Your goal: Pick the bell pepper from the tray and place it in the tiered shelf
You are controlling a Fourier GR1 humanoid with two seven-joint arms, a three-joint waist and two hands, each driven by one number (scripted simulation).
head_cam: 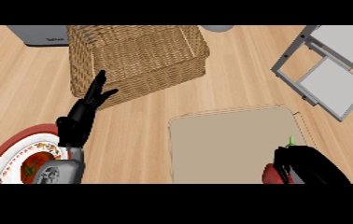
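Head view — right hand (303, 164) curled round the red bell pepper (270, 175) over the tray (228, 143); left hand (88, 107) straight-fingered.

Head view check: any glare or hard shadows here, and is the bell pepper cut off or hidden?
Head view: lighting is flat and even, no glare on the wooden counter; only a soft shadow inside the wicker basket. The right hand covers most of the red bell pepper at the tray's lower right corner; the tiered shelf is cropped by the right edge.

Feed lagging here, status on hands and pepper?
Left hand open, resting by basket. Right hand curled on pepper at tray edge. Shelf path unobstructed.
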